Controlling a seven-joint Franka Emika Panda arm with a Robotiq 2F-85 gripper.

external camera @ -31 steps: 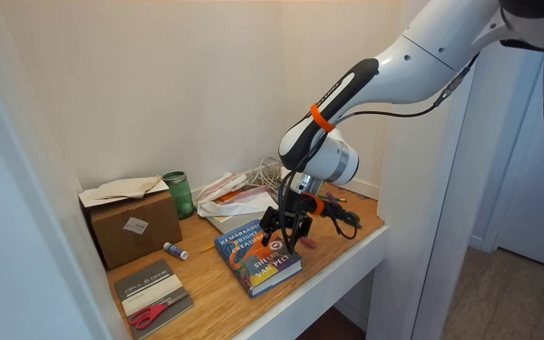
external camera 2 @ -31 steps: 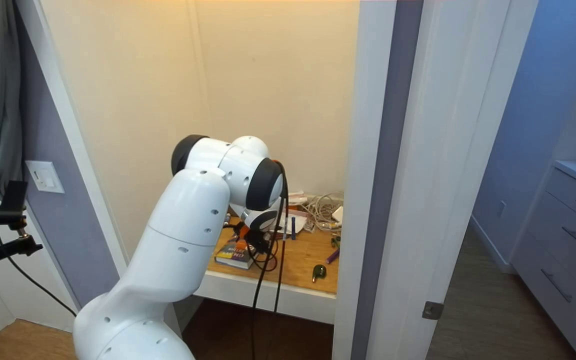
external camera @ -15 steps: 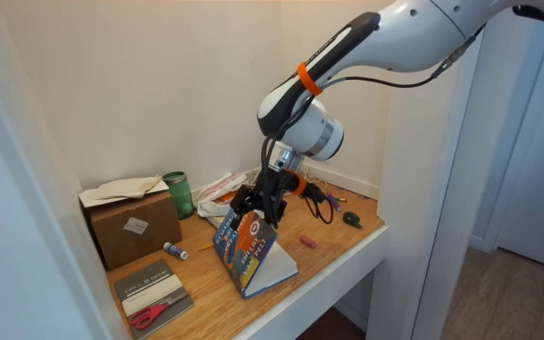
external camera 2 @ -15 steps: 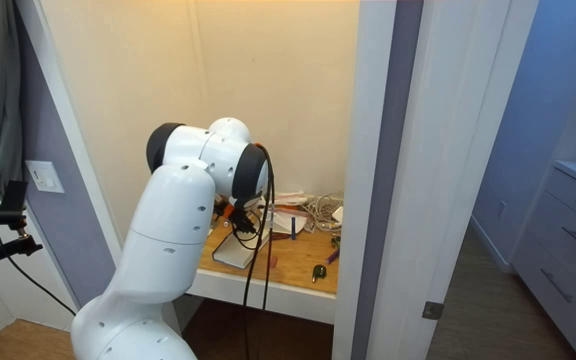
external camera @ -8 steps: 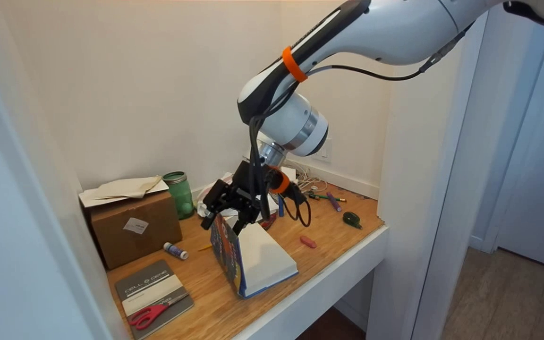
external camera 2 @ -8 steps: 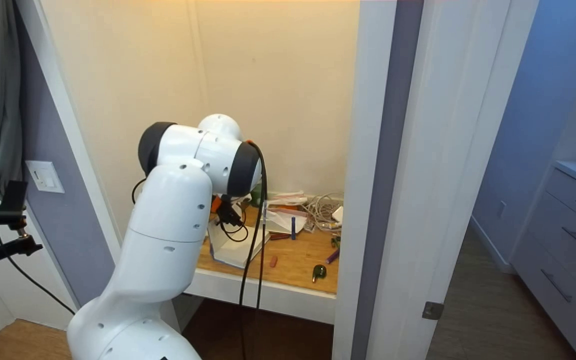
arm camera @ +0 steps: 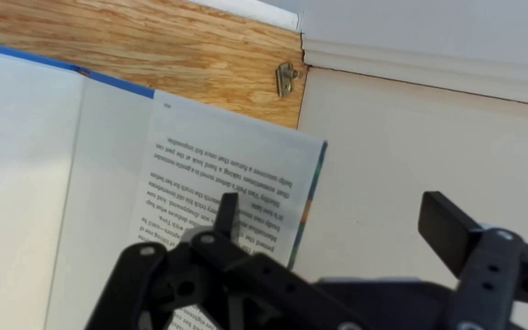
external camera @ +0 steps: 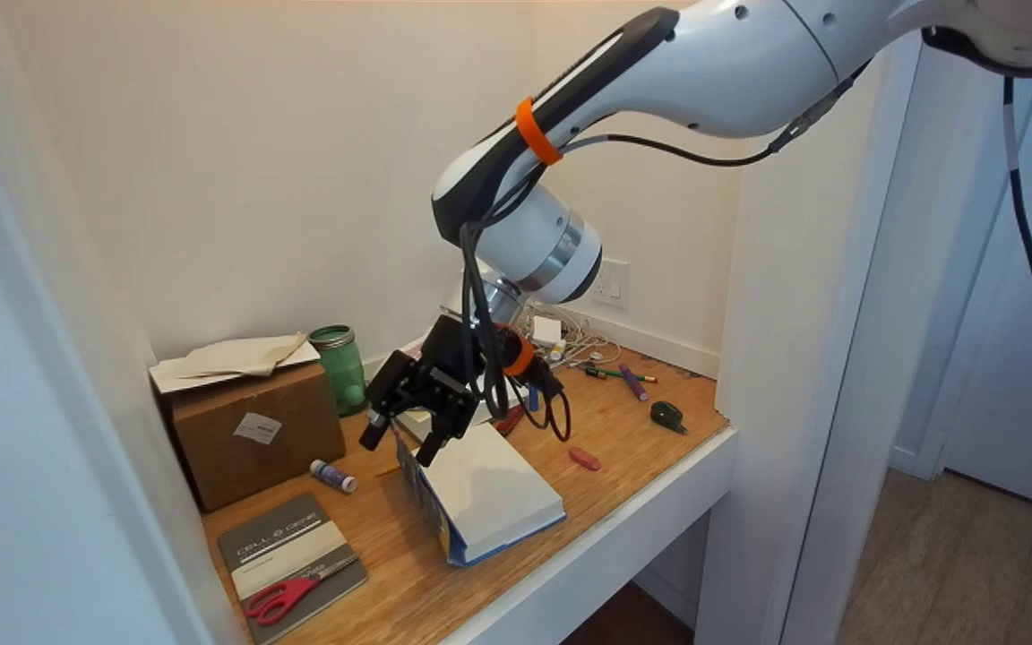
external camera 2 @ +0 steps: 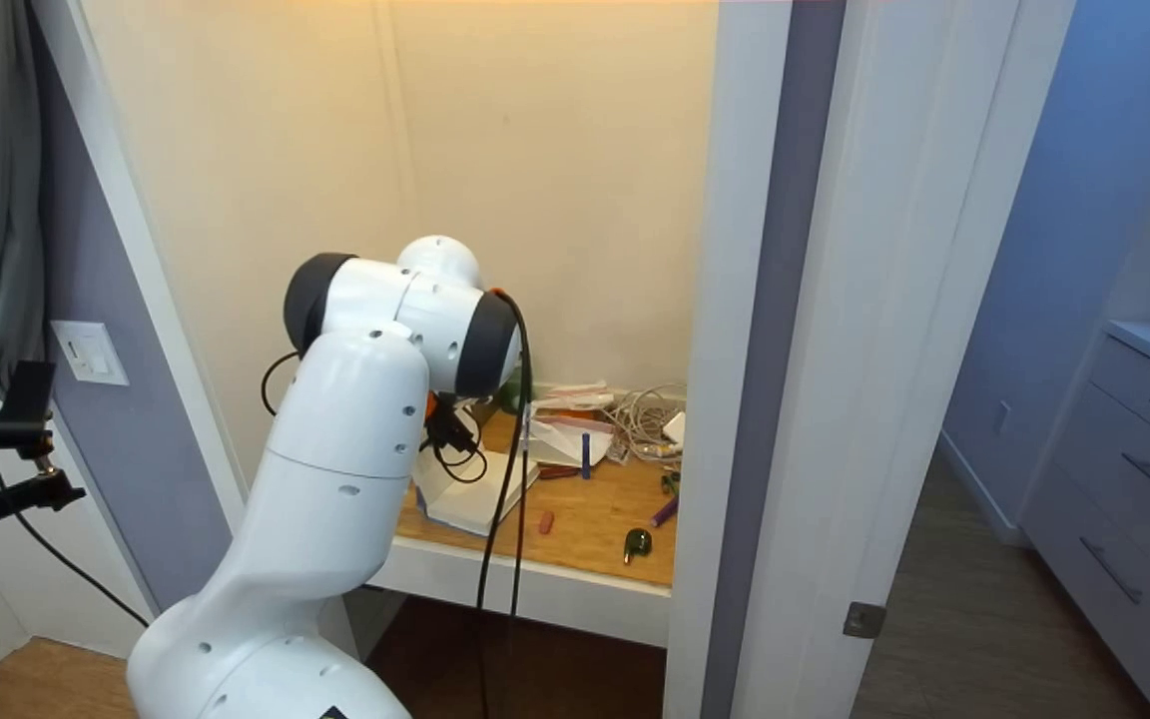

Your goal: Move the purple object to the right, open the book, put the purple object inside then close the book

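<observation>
The gripper (arm camera: 335,215) stands with its fingers spread wide and nothing pinched between them. In the wrist view the cover (arm camera: 112,151) of the book (external camera: 498,493) runs in beneath it, one finger over its inner side, the other out past its free edge; whether either finger touches it, I cannot tell. The book rests on the desk (external camera: 395,560), its cover raised and tilted, not lying flat.

That cover should prove light and stiff and swing easily on its hinge, while the thick block of pages looks heavy enough to stay put. The place to push is the inner side near the free edge, far from the hinge; the printed flap (arm camera: 227,156) folded over it is likely slick and easily creased, and a cover left too early may drop back.

In both exterior views the purple object (external camera: 633,382) lies on the desk well apart from the book: a slim rod, probably light, rigid and apt to roll, best pinched across its middle.

The exposed page (arm camera: 12,174) is smooth and pale, the cover edged in blue, the desk streaked with grain. Farther out come a pink stub (external camera: 584,459) with rounded ends, a glossy green jar (external camera: 343,372) with a metal band and a square-cornered cardboard box (external camera: 288,461)
</observation>
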